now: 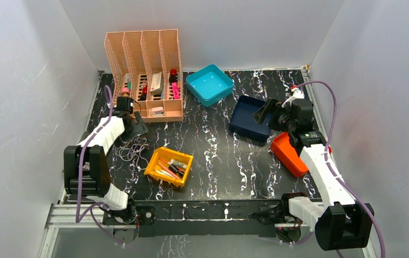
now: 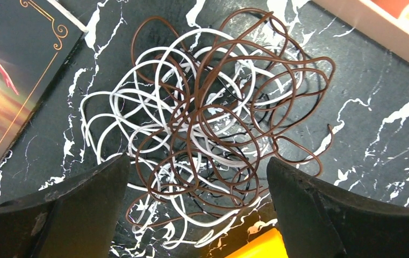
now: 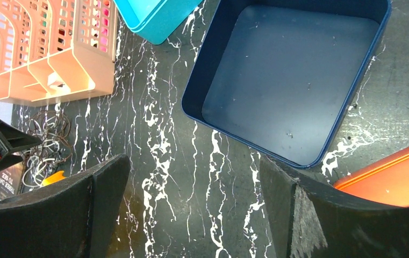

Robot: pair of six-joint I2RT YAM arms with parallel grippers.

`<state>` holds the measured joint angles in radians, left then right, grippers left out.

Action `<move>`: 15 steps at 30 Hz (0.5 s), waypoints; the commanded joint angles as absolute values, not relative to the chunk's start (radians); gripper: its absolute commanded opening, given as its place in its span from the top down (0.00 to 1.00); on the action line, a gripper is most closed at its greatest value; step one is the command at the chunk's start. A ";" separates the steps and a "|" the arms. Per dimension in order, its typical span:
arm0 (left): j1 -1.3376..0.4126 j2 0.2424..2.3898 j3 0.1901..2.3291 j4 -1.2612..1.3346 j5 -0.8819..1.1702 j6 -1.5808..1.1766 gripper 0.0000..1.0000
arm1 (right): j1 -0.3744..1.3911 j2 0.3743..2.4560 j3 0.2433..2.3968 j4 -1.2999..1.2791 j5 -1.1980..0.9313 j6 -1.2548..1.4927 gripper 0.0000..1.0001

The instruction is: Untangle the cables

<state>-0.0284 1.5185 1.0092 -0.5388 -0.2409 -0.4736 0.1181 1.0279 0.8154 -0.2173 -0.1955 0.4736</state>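
Two pairs of jaws: both are standing spread wide, pinching nothing.
Cables [image 2: 207, 123]: brown, white and thin black loops are lying in one tangle on the black marbled tabletop [image 2: 374, 134], just beside the yellow bin [image 2: 256, 248].
Over the tangle: left jaws are hovering, one finger flanking the cables on each side.
Well apart from the yellow bin: right jaws are hanging above the tabletop at the navy tray's [image 3: 191, 97] edge.
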 commanded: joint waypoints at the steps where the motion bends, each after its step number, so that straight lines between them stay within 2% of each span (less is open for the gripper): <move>1: -0.038 1.554 0.986 -0.539 -0.285 -0.492 0.02 | 0.115 1.035 0.810 -0.157 -0.237 0.483 0.02; 9: -0.046 1.614 0.964 -0.526 -0.299 -0.534 0.02 | 0.114 1.044 0.794 -0.151 -0.241 0.486 0.02; 15: -0.047 1.631 0.957 -0.517 -0.291 -0.574 0.13 | 0.115 1.050 0.788 -0.149 -0.241 0.492 0.02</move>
<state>-0.0452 1.6348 0.9688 -0.5125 -0.2737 -0.5365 0.1181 1.0431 0.7921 -0.2012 -0.2237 0.4847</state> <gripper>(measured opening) 0.896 0.983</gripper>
